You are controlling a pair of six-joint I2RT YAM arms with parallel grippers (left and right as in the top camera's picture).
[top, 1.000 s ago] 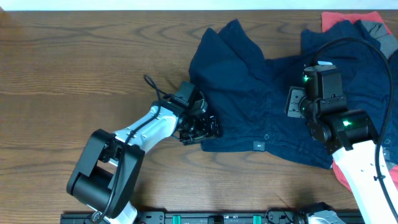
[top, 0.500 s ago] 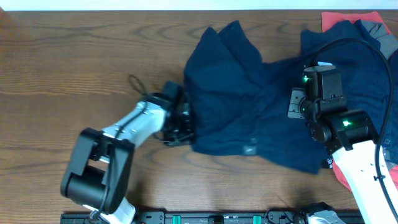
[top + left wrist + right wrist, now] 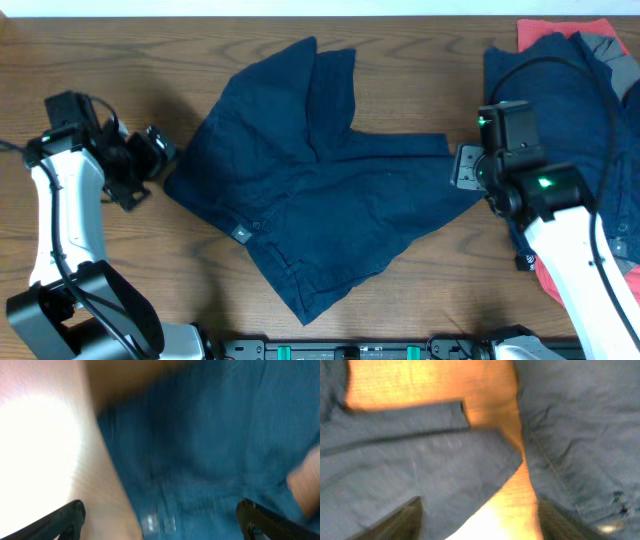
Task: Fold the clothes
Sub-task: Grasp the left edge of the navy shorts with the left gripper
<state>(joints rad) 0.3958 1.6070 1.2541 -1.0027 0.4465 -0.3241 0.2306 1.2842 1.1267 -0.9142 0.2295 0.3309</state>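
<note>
Shorts of dark navy cloth lay spread flat across the middle of the table, the small pale tag on the waistband facing up. The left gripper hung just beside the waistband's left end, jaws wide apart and holding nothing. The right gripper sat at the edge of the right leg, likewise wide open and empty. More clothes lay piled at the far right: a navy garment, a coral-red piece and a grey piece.

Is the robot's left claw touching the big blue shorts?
Cannot tell. In the overhead view the left gripper sits close beside the blue shorts, with no clear gap or contact. The left wrist view is too blurred to settle it.
</note>
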